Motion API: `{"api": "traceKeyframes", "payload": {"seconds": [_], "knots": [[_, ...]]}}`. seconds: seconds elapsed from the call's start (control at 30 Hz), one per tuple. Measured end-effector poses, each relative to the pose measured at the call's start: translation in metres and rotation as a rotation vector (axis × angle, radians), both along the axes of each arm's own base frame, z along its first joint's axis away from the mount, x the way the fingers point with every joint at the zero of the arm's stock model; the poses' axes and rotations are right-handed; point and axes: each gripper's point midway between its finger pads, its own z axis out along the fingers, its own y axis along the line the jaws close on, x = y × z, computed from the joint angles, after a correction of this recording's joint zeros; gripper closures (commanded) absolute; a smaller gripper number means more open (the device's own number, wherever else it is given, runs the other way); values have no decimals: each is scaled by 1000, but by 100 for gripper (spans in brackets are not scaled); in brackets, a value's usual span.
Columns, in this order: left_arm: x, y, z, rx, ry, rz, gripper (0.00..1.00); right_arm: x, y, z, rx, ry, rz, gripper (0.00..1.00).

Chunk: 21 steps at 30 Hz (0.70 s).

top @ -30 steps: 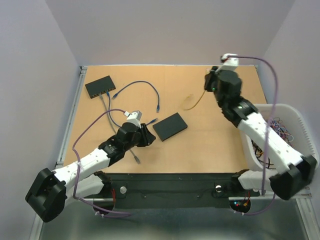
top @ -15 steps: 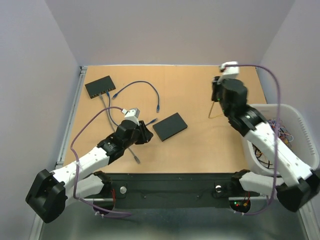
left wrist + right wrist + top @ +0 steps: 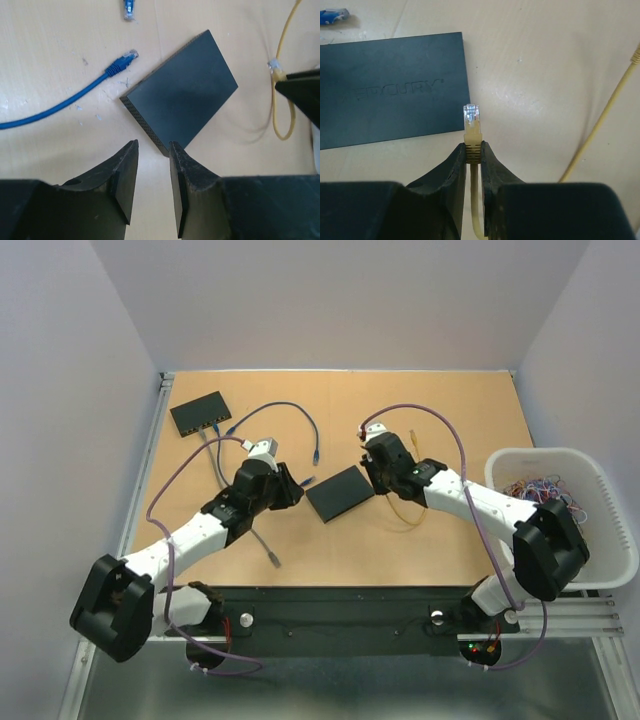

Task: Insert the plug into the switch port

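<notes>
Since one second earlier: right gripper (image 3: 473, 150) swung from high at the far right of the table (image 3: 450, 410) down to the right end of the black switch (image 3: 340, 493); left gripper (image 3: 151, 147) edged slightly nearer the switch's left corner; switch itself unmoved.

Right jaws clamped on the boot of the yellow plug (image 3: 472, 116), clear tip pointing forward just beside the switch's right edge; contact with the switch not determinable. Left jaws partly apart, gripping nothing, one corner of the switch just ahead of the fingertips.

Yellow cable (image 3: 275, 105) trailing in a loose loop on the table right of the switch. Blue cable (image 3: 75, 96) with blue plug (image 3: 122, 61) lying loose just beside the switch's far-left edge. Second switch (image 3: 200, 413) at the far left corner, blue cables at its front. White basket (image 3: 540, 452) of coloured cables at the right edge.

Ports of the black switch not visible in any view: only the lid with embossed lettering and a vented side. Left part of the switch cut off in the right wrist view.
</notes>
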Motion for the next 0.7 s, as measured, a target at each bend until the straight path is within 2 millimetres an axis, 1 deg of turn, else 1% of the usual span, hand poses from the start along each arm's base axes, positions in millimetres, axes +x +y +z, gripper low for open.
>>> {"api": "traceKeyframes", "payload": {"seconds": [0.07, 0.17, 0.23, 0.33, 0.43, 0.53, 0.6, 0.63, 0.7], "knots": [[9, -1, -2, -1, 7, 5, 59, -4, 7, -5, 18, 8, 13, 100], [23, -5, -9, 3, 20, 12, 59, -17, 15, -19, 47, 33, 36, 100], [28, -9, -15, 8, 31, 9, 60, -31, 17, -30, 69, 62, 52, 99], [38, -12, -28, 14, 53, 9, 61, -54, 21, -38, 126, 92, 75, 100], [48, -15, -48, 26, 91, 12, 62, -72, 29, -43, 175, 104, 92, 100], [52, -17, -67, 36, 128, 7, 62, -92, 45, -52, 206, 122, 124, 100], [53, -18, -74, 31, 142, 2, 62, -103, 53, -58, 220, 137, 138, 100], [54, -19, -73, 26, 137, 0, 62, -108, 58, -61, 230, 142, 146, 100], [57, -21, -72, 17, 127, -4, 62, -111, 62, -67, 251, 145, 140, 99]]}}
